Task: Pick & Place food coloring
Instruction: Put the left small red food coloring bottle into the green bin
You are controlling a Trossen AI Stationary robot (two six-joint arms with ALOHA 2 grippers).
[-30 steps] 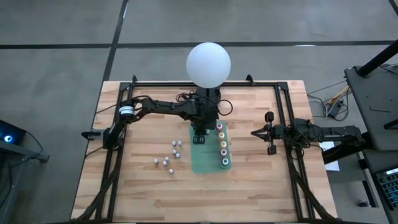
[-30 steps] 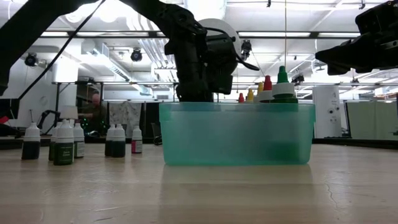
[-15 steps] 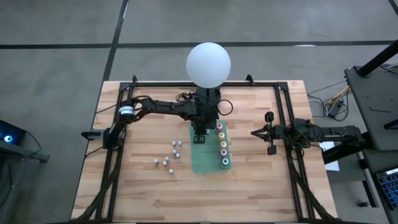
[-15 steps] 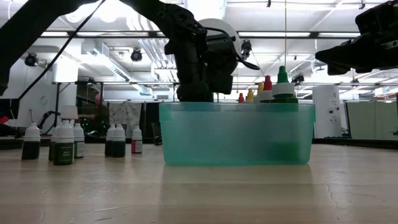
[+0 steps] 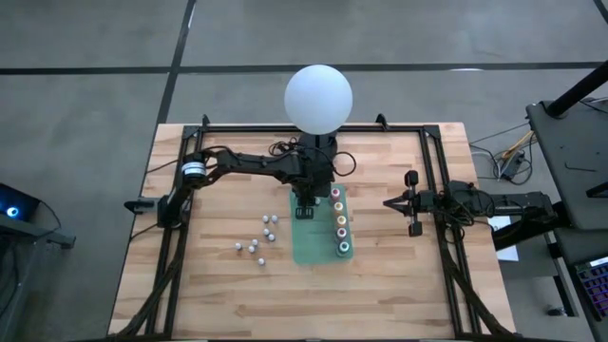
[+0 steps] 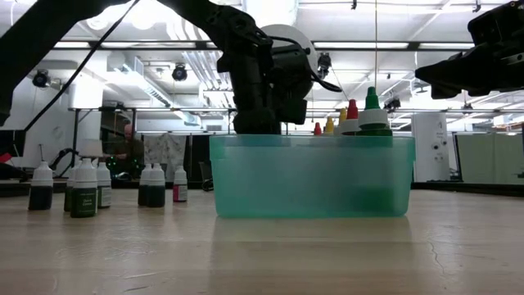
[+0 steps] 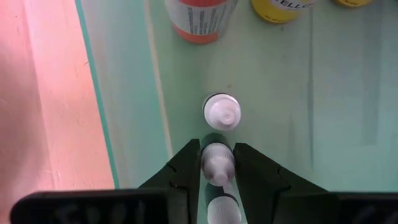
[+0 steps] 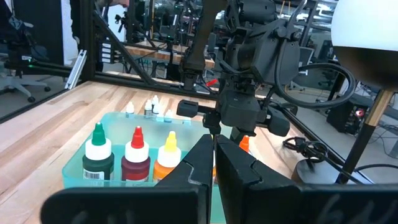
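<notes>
Down inside the green bin (image 5: 321, 245) goes the left end effector (image 7: 217, 163), fingers (image 7: 186, 168) flanking a small white-capped bottle (image 7: 216, 159) but standing slightly apart from it, no firm clamp visible. Just ahead in the bin, a second white-capped bottle (image 7: 222, 113) upright. Along the bin's right side, a row of larger coloured-top bottles (image 5: 340, 222). Left of the bin on the tabletop (image 5: 228, 294), a loose cluster of small whitish bottles (image 5: 256, 239). Well right of the bin, the right end effector (image 8: 214, 163) waiting above the tabletop, fingers pressed together, empty.
</notes>
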